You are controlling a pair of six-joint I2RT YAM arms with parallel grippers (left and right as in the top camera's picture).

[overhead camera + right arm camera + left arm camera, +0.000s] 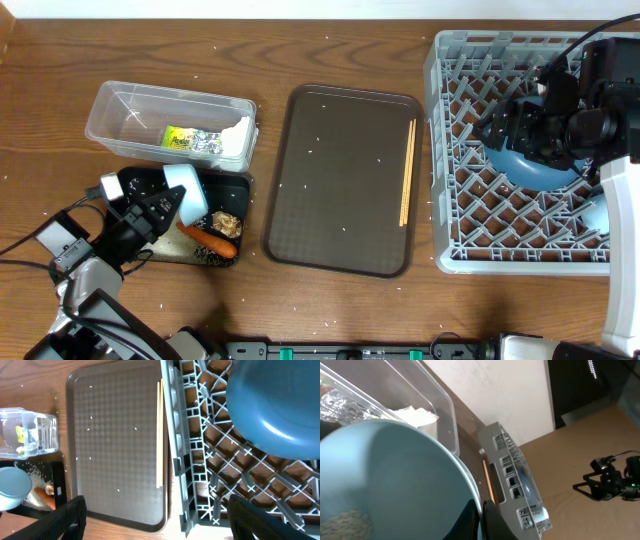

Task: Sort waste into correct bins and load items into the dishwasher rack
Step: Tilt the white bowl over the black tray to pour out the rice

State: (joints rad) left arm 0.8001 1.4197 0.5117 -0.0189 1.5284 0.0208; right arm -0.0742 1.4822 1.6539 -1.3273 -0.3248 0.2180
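Observation:
My left gripper (165, 205) is shut on the rim of the small blue-inside cup (183, 190) and holds it tilted over the shallow black tray (235, 190). The left wrist view shows my fingers (482, 520) pinching the cup (385, 480), with some rice inside. The carrot (208, 240), a brown scrap (225, 222) and rice lie in the black tray. The wrapper (195, 138) lies in the clear tub (120, 100). The dark-blue bowl lies in the grey rack (450, 150). My right gripper (500, 125) is open and empty above the rack. The chopsticks (407, 172) lie on the brown tray.
The brown serving tray (340, 180) sits between the bins and the rack, with scattered rice grains on it. A pale rounded item (595, 212) sits in the rack's right side. The right wrist view shows the bowl (275, 410), chopsticks (159, 435) and rack wall (172, 435).

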